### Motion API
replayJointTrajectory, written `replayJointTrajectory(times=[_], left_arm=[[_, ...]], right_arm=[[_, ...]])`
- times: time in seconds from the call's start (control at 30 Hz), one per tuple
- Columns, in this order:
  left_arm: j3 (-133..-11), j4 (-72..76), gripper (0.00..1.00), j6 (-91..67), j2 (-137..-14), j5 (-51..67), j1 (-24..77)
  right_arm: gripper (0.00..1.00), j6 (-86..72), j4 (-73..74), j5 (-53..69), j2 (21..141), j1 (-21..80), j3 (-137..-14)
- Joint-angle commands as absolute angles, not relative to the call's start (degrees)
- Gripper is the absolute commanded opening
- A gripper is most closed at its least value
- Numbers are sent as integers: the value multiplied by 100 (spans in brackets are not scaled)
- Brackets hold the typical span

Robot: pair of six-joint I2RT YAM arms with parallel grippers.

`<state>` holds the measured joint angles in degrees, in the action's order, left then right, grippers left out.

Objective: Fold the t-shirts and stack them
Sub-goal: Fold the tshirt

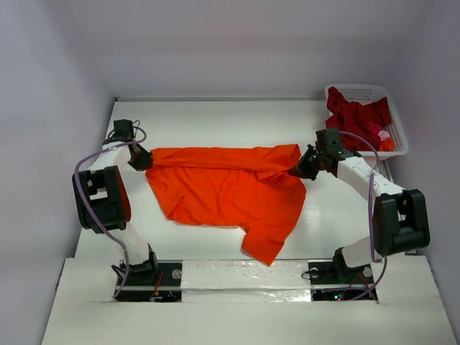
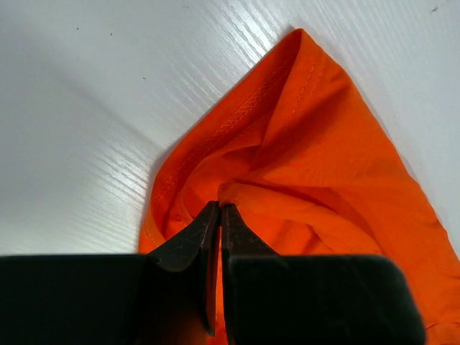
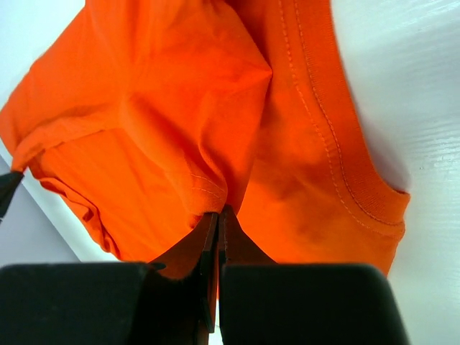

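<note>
A bright orange t-shirt [image 1: 230, 190] lies spread across the middle of the white table, one part trailing toward the near edge. My left gripper [image 1: 141, 159] is shut on its left end; in the left wrist view the fingers [image 2: 220, 215] pinch a fold of orange cloth [image 2: 309, 158]. My right gripper [image 1: 302, 167] is shut on its right end, where the cloth is folded over; the right wrist view shows the fingers [image 3: 218, 219] pinching a hemmed fold [image 3: 180, 136]. A dark red t-shirt [image 1: 357, 115] lies bunched in the basket.
A white plastic lattice basket [image 1: 357, 90] stands at the back right corner, with a bit of pink and orange cloth [image 1: 384, 138] beside the red shirt. White walls close in the table at the back and sides.
</note>
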<state>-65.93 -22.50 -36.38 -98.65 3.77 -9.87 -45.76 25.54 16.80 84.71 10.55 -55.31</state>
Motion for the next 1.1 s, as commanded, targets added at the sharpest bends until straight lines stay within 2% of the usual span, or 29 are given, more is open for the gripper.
replayJointTrajectory(times=[0.0,0.27,0.63,0.87,0.93,1.0,1.07], left_arm=[[-6513,-2268,0,-3551,-9888,272,-1028],[-6495,-2276,0,-3533,-9949,220,-1028],[-6521,-2241,0,-3507,-10072,114,-1028],[-6583,-2250,1,-3480,-10151,70,-1133],[-6600,-2276,3,-3480,-10160,62,-1134],[-6609,-2294,11,-3472,-10151,44,-1134],[-6609,-2303,18,-3472,-10116,53,-1187]], right_arm=[[0,-4904,2505,1451,8236,1090,-5467],[0,-5273,2540,1477,8437,1090,-5405],[0,-5396,2970,590,8587,826,-5353],[0,-5519,3261,18,8271,773,-5379],[0,-5502,3278,18,8270,712,-5396],[0,-5458,3287,18,8332,712,-5414],[17,-5440,3296,18,8384,712,-5432]])
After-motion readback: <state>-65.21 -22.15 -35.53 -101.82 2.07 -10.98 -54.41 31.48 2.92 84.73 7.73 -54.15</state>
